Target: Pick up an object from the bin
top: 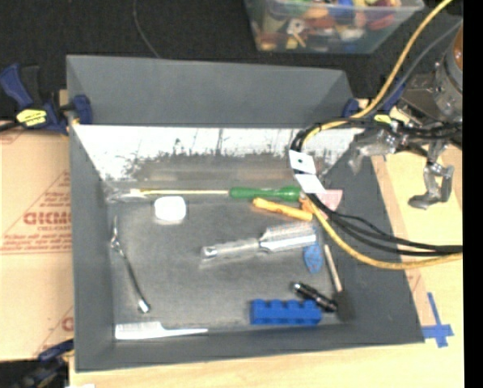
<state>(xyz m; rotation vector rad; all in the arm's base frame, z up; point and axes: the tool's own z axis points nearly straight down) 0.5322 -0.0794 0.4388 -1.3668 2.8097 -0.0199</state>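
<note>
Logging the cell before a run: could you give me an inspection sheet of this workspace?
Surface: grey metal bin, things lying loose and apart on its floor.
Job's things: blue studded plastic brick, green-handled screwdriver, white round cap, white toothbrush.
Clutter: orange-handled tool, thin wooden stick, near the right wall.
Hand: outside the bin's right rim, over none of its things.
Cables: yellow and black cables cross the bin's right side.
Surroundings: clear plastic tub of colourful toys behind the bin.

Dim surroundings, white glare across far wall of bin point(225, 145)
</note>
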